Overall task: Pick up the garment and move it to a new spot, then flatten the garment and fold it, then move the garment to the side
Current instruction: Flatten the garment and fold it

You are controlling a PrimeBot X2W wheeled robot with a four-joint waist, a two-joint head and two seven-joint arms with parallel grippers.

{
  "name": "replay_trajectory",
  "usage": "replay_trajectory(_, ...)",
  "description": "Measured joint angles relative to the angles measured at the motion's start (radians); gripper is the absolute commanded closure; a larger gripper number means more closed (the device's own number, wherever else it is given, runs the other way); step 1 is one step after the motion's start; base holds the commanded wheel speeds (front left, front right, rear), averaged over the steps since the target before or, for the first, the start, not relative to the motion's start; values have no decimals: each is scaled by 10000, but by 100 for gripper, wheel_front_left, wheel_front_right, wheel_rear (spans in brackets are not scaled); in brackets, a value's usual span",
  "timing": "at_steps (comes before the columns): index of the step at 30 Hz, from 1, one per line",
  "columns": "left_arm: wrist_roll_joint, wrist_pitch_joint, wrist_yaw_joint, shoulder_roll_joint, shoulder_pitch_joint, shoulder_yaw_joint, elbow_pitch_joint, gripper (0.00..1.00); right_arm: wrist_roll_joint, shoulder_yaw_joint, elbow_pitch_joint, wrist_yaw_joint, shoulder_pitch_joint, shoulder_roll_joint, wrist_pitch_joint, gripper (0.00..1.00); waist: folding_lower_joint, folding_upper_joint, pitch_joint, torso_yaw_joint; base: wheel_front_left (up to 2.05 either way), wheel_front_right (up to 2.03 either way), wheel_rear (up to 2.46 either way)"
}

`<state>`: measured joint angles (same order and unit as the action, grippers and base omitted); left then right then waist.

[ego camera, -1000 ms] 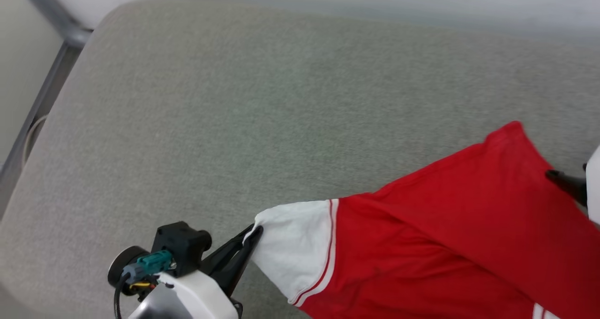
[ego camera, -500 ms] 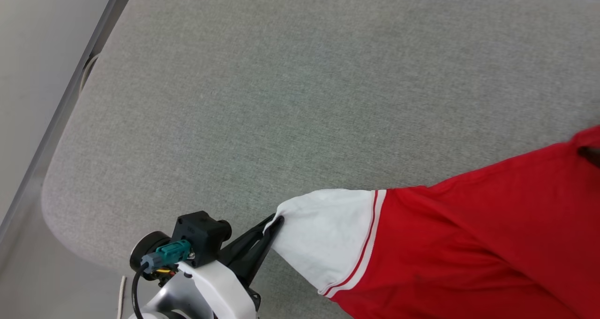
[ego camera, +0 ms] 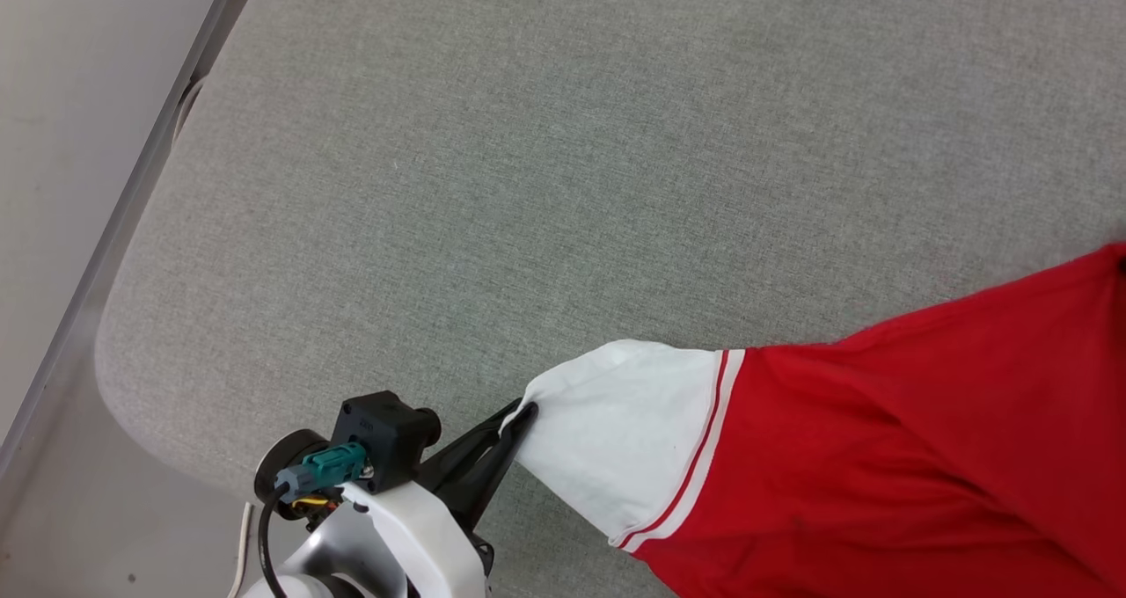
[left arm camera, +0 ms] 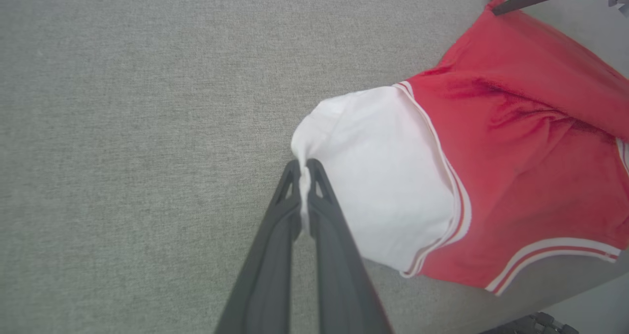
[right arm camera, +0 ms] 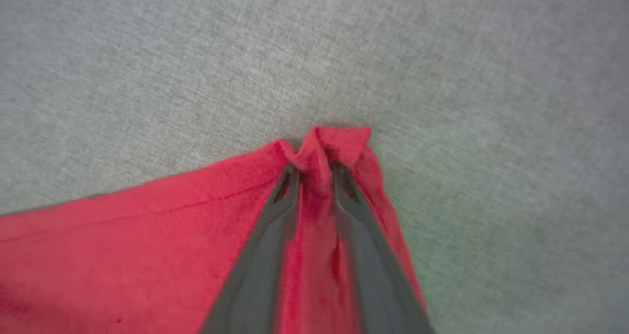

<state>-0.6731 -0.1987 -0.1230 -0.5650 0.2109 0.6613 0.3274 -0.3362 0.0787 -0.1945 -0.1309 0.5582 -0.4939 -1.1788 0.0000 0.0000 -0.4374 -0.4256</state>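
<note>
Left fingers point(left arm camera: 271, 255) slant in low, clamped on white sleeve edge of shirt point(ego camera: 880, 457). Right fingers point(right arm camera: 268, 236) straddle a bunched red corner; grip unclear. Grey cloth surface point(ego camera: 528, 185), pale floor point(ego camera: 53, 97).

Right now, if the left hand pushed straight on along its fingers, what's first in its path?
The left hand is pinching the edge of the white sleeve of the garment, so that fold comes first. Past it, probably just bare grey cushion, though depth is unclear.
</note>
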Motion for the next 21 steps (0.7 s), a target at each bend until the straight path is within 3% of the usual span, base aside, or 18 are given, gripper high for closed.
replay_trajectory(12, -73, 148, -142, -222, -35, -245, -128, 100, -339, -545, -940, -4, 220, 100, 2309, 100, 1, 0, 828, 477, 0, 0, 0)
replay_trajectory(13, -69, 197, -242, -322, -50, -393, -82, 100, -437, -690, -1060, -4, 430, 104, 2978, 100, 1, 0, 1126, 704, 0, 0, 0)
replay_trajectory(21, 286, 656, -593, -821, 140, -1172, 253, 100, -869, -1233, -1009, -4, 578, 29, 4562, 100, 1, 0, 1957, 1572, 0, 0, 0)
